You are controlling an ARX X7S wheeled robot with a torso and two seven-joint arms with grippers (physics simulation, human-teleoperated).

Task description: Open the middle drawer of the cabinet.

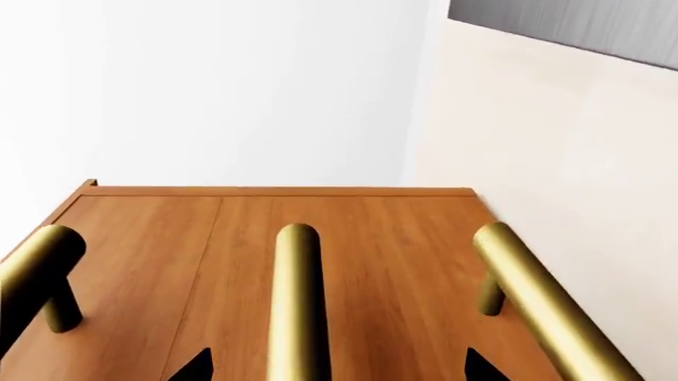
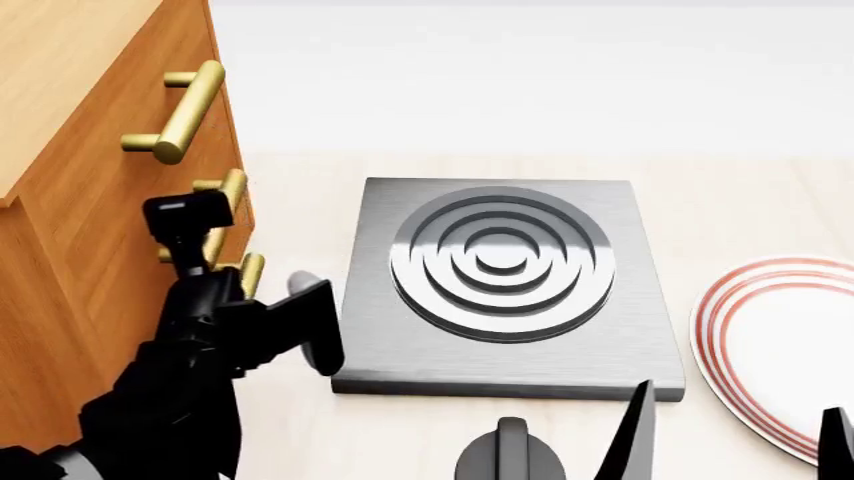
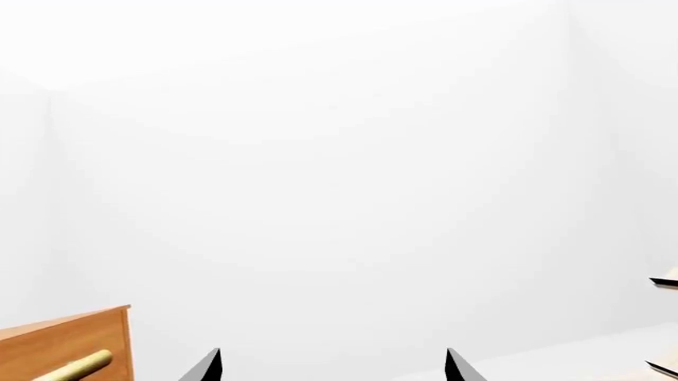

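Left tool (image 1: 337,367) is spread wide, its tips each side of the middle drawer's (image 1: 286,262) brass bar, cabinet (image 2: 74,230) at left. Imo: clench on centre, pull straight.

One cabinet (image 2: 80,150) stands at the left, its front carrying three brass bar handles: one (image 1: 32,266), a second (image 1: 297,302) on the middle drawer (image 1: 286,238), and a third (image 1: 545,305). One square metal plate with raised rings (image 2: 501,280) lies in the middle. One red-rimmed white plate (image 2: 781,350) sits at the right. Two grippers show: left gripper (image 1: 337,367), right gripper (image 3: 333,367).
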